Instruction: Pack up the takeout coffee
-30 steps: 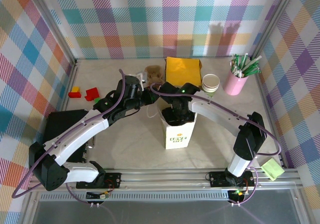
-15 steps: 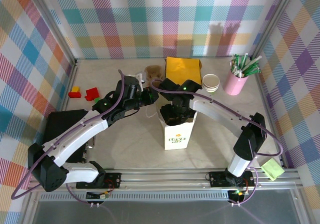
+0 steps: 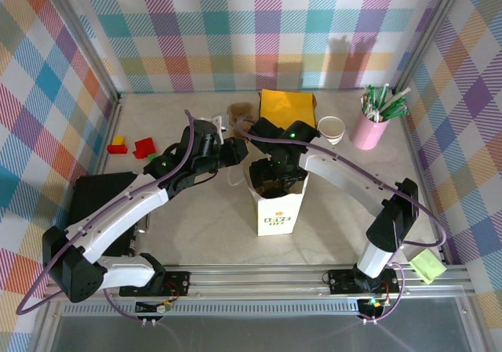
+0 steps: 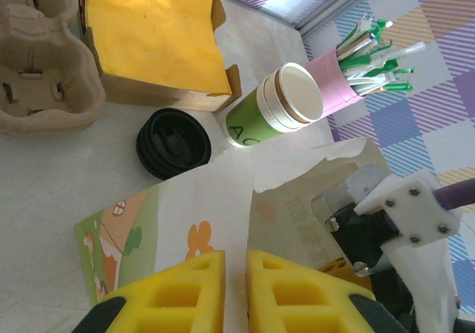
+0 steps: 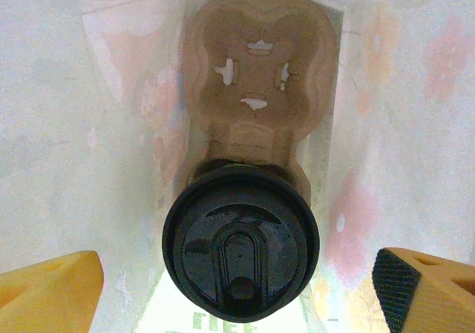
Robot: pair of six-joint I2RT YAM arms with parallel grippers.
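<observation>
Right wrist camera looks straight down into the paper bag (image 5: 111, 110). The takeout coffee (image 5: 241, 248) stands upright in the near slot of a cardboard cup tray (image 5: 260, 44) at the bottom of the bag. Its black lid faces up, so its long way runs straight up toward the right gripper (image 5: 236, 266). The two yellow fingers are wide apart, one on each side of the lid, and do not touch it. The cup sits right under that gripper, so the right arm is by far the nearer one. The white bag walls are close on the left and right, and the far slot of the tray is bare. I think the cup is packed, and the next move needs a straight lift up so the fingers do not catch the paper. From the top, the bag (image 3: 274, 211) stands on the table (image 3: 196, 234) with the right gripper (image 3: 274, 176) in its mouth. The left gripper (image 4: 236, 262) is at the bag's left rim, and its fingers look pinched on the paper edge.
</observation>
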